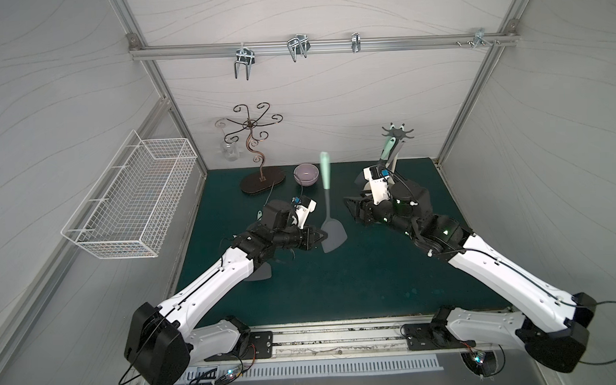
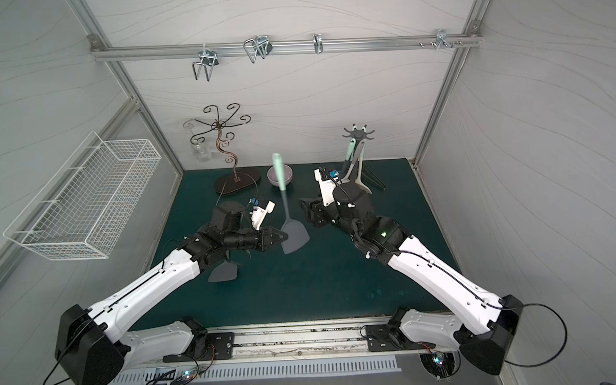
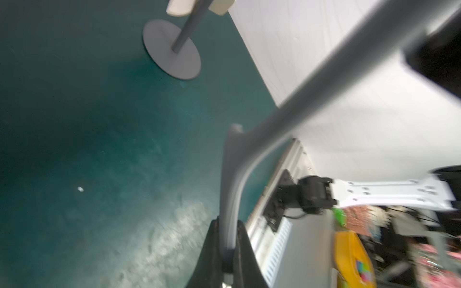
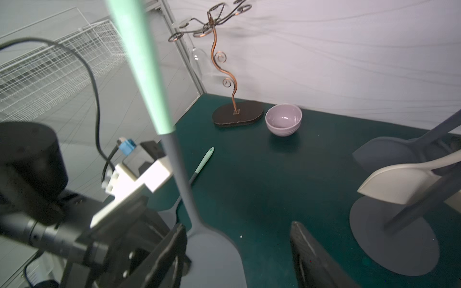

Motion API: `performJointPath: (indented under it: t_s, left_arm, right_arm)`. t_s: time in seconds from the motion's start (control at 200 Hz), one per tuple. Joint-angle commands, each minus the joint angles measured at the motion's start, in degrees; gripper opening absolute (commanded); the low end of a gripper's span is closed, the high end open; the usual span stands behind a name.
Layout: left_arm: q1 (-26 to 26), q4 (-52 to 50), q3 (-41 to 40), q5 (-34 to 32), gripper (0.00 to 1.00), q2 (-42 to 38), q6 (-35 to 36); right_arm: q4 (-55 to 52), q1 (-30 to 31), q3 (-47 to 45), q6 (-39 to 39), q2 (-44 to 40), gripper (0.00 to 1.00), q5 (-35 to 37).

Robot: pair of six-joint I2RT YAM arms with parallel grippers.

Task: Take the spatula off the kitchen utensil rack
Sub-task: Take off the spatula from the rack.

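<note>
The spatula (image 1: 333, 230), with a grey blade and a mint-green handle, stands almost upright over the middle of the green mat, clear of the kitchen utensil rack (image 1: 397, 132). My left gripper (image 1: 321, 237) is shut on the edge of its blade, and the left wrist view shows the grey edge (image 3: 228, 189) pinched between the jaws. My right gripper (image 1: 351, 207) stands open just right of the blade and is not touching it. In the right wrist view the blade (image 4: 212, 251) lies beside one finger (image 4: 174, 246). The rack (image 4: 391, 239), at the back right, still carries other utensils.
A cream turner (image 4: 399, 184) and a grey one (image 4: 389, 154) hang on the rack. Another spatula (image 1: 260, 272) lies on the mat under my left arm. A purple bowl (image 1: 306, 174) and a brown wire tree stand (image 1: 259, 145) are at the back. A white wire basket (image 1: 137, 195) hangs on the left wall.
</note>
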Motion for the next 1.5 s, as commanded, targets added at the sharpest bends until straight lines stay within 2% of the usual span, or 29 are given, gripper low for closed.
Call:
performJointPath:
  t_s: [0.0, 0.1, 0.185, 0.36, 0.435, 0.515, 0.585, 0.66, 0.74, 0.79, 0.83, 0.92, 1.045, 1.081, 1.151, 1.221, 1.321, 1.376, 1.421, 1.496]
  left_arm:
    - [2.0, 2.2, -0.2, 16.3, 0.0, 0.7, -2.1]
    - [2.0, 6.3, -1.6, 18.5, 0.0, 1.4, -5.8]
    - [2.2, 7.8, -2.3, 18.0, 0.0, 0.6, -7.5]
    - [2.7, 7.3, -1.6, 16.8, 0.0, -0.2, -8.6]
    - [2.7, 6.7, -1.3, 15.8, 0.0, -0.4, -8.8]
    - [2.8, 5.6, -1.2, 14.6, 0.0, -0.7, -8.6]
    - [2.8, 4.8, -1.2, 13.5, 0.0, -1.1, -8.1]
    - [2.8, 4.0, -1.4, 13.5, 0.0, -1.8, -7.7]
    - [2.9, 1.1, -1.1, 12.6, 0.0, -2.5, -5.8]
    - [2.8, -0.1, -1.2, 12.1, 0.0, -3.0, -5.0]
    - [2.8, -0.7, -1.3, 11.9, 0.0, -3.4, -4.6]
    - [2.8, -2.8, -1.1, 11.0, 0.0, -4.3, -3.3]
    - [2.8, -8.8, -0.2, 7.4, 0.0, -6.2, 1.0]
    - [2.8, -11.4, 0.2, 5.6, 0.09, -6.8, 2.9]
    - [2.8, -17.8, 1.3, -1.1, 0.36, -8.6, 7.2]
    - [2.9, -24.7, 2.2, -15.7, 0.58, -12.3, 8.8]
    - [2.8, -33.2, 3.5, -43.8, 0.63, -18.4, 8.4]
    - [2.9, -36.0, 3.9, -56.1, 0.63, -21.7, 8.5]
    - [2.9, -37.6, 4.4, -62.0, 0.63, -24.1, 9.3]
    - [2.9, -38.2, 5.1, -66.7, 0.63, -27.5, 10.6]
  right_arm:
    - [3.8, -0.3, -1.4, 2.8, 2.2, 0.67, -9.8]
    - [4.1, 0.5, -0.2, 3.4, 5.1, 0.69, -11.0]
    - [4.5, 2.2, 0.5, 2.6, 6.9, 0.69, -10.8]
    - [6.9, 5.6, -0.6, 2.2, 8.3, 0.65, -6.5]
    - [7.3, 6.3, -0.5, 2.5, 9.3, 0.53, -5.1]
    - [6.2, 7.2, 0.3, 3.0, 10.1, 0.27, -0.7]
    - [5.5, 7.6, 0.7, 3.1, 10.9, 0.11, 1.9]
    - [4.9, 7.8, 1.2, 3.5, 11.7, 0.11, 3.2]
    - [4.2, 7.9, 2.1, 3.9, 13.0, 0.25, 2.7]
    - [3.9, 8.1, 2.6, 4.3, 13.8, 0.27, 2.5]
    - [3.8, 8.4, 2.8, 4.6, 14.3, 0.24, 2.4]
    - [3.4, 8.6, 3.4, 5.6, 15.5, 0.0, 2.5]
    - [2.5, 8.7, 4.6, 8.2, 17.0, 0.0, 3.8]
    - [1.9, 8.7, 5.4, 9.5, 17.6, 0.0, 4.4]
    - [-1.0, 8.8, 7.8, 12.1, 19.8, 0.0, 5.7]
    - [-7.4, 9.2, 11.8, 16.0, 23.6, 0.0, 10.2]
    - [-14.2, 9.3, 17.2, 21.1, 30.7, 0.0, 11.2]
    - [-15.3, 9.6, 19.4, 23.1, 34.7, 0.0, 9.7]
    - [-15.6, 10.1, 21.3, 24.7, 37.9, 0.0, 8.9]
    - [-16.9, 11.0, 25.9, 26.6, 43.6, 0.0, 7.1]
